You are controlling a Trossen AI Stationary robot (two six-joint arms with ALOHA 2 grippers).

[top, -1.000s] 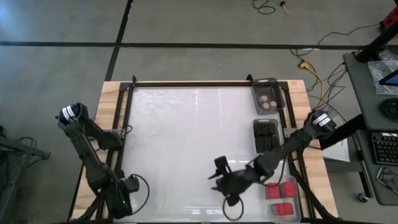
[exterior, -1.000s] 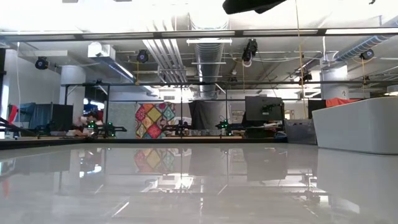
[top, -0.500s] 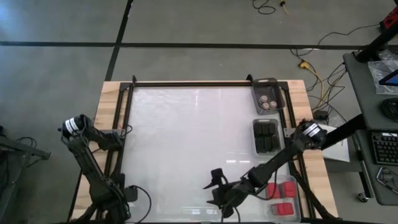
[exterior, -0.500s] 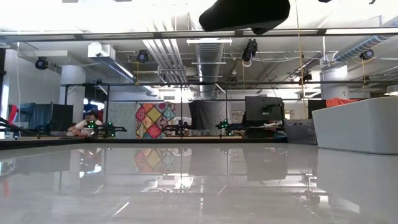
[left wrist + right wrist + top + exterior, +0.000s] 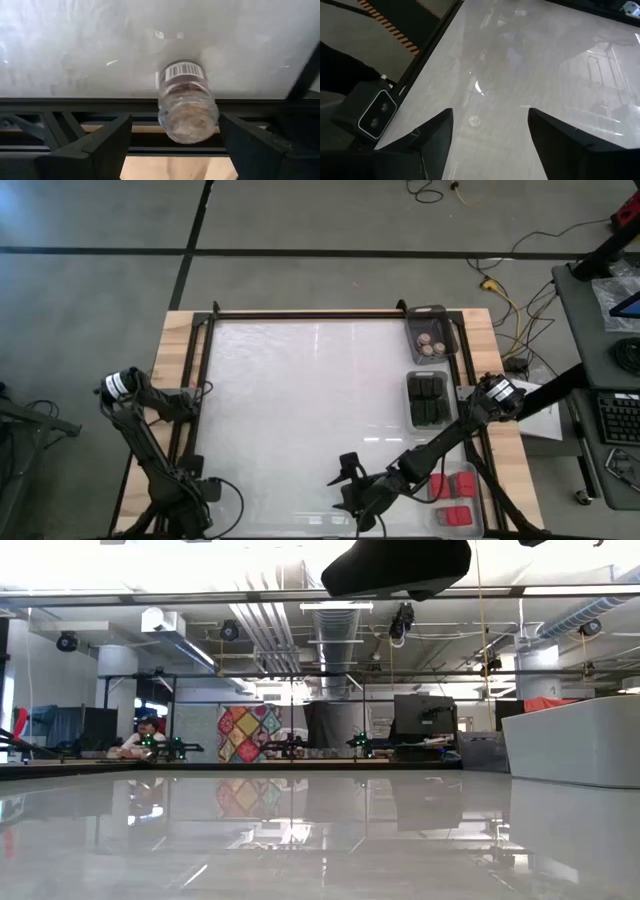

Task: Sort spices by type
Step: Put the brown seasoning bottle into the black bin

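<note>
- Left gripper at the table's near-left corner, fingers spread; a jar stands between them, touching neither.
- Right gripper over the near edge, fingers apart, nothing held.
- Along the table's right side, 3 trays: round jars farthest, dark blocks in the middle, red blocks nearest.

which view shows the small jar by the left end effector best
The left wrist view: the small jar stands between the open left end effector's fingers, barcode label visible, at the table's edge. The high, low and right wrist views do not show this jar.
</note>
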